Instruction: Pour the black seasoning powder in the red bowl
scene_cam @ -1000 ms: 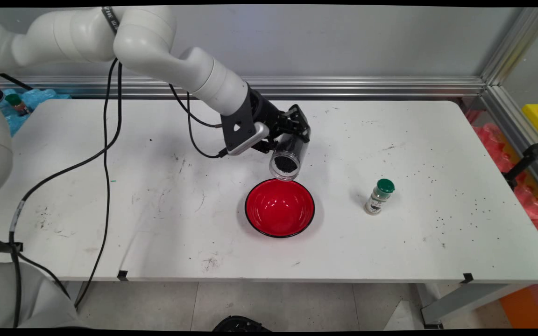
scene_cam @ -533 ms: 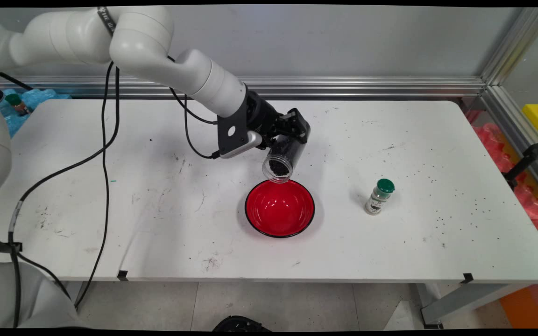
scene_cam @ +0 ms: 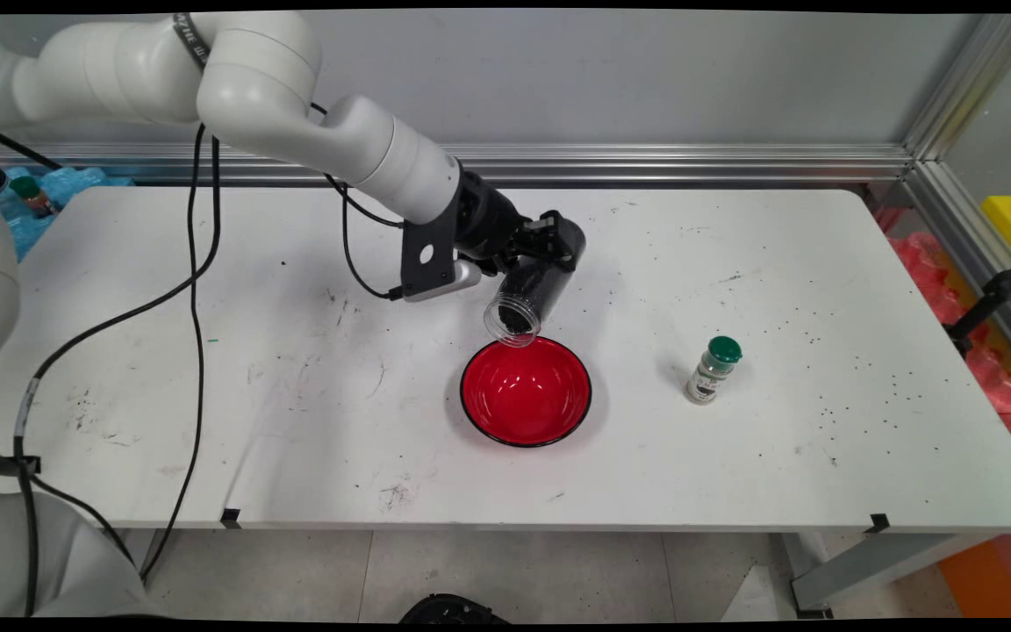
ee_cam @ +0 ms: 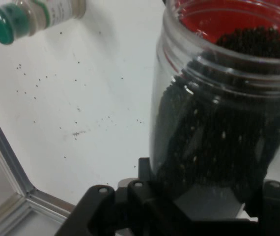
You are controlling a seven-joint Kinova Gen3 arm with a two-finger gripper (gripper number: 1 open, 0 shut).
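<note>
The claw [scene_cam: 549,254] is clenched on a clear jar [scene_cam: 527,294] of small black grains, gripping it round the closed end. The jar hangs tilted, its open mouth pointing down and toward the near side of the bench [scene_cam: 207,421], just above the far rim of the red bowl [scene_cam: 526,395]. In the hand view the grains [ee_cam: 218,147] fill the jar's body and reach up to the neck; the red of the bowl shows through and beyond the open mouth. The bowl's inside looks bare and glossy; no grains can be made out in it.

Judged from this posture, the moment belongs to a tipping of the jar over the bowl, with the contents lying at the lip but none seen falling. A steeper tilt would be needed for the grains to run out, with the mouth kept over the bowl's hollow and not over its edge, since it sits close to the far rim.

A spice shaker [scene_cam: 713,369] with a green cap stands upright on the bench, well apart to the right of the bowl. Fine black specks lie scattered on the bench surface, mostly toward its right side.

Count: one claw, one jar, one bowl, one shaker.
</note>
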